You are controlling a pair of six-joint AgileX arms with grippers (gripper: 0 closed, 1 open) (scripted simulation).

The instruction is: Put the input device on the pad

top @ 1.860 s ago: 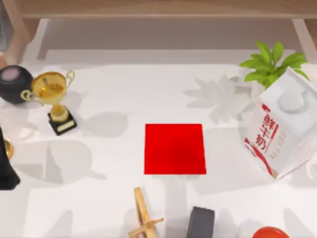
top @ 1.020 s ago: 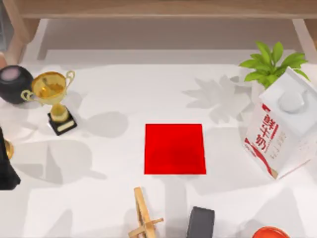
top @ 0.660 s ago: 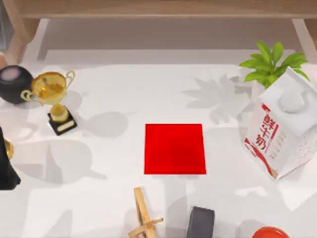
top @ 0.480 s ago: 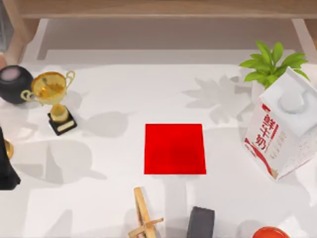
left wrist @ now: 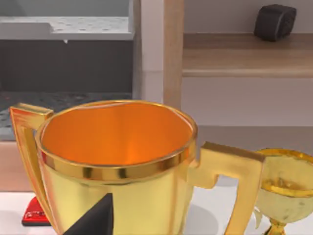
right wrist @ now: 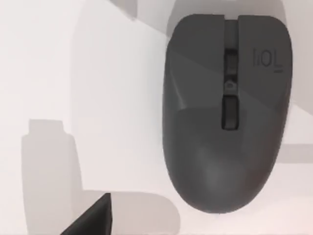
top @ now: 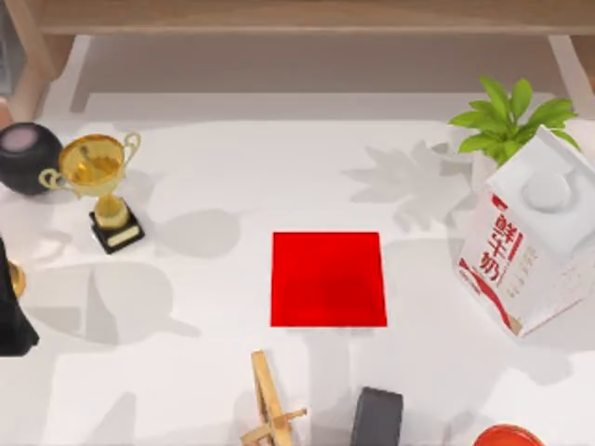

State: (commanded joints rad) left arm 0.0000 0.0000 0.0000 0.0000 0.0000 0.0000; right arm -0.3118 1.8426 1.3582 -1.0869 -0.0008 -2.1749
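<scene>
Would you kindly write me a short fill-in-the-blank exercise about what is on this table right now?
1. The pad in the middle of the table is coloured ____.
2. Nothing lies on the pad yet; the mouse rests on the white ____.
3. The leafy plant stands just behind the milk ____.
4. At the table's left, the trophy is coloured ____.

Missing words: red; table; carton; gold
</scene>
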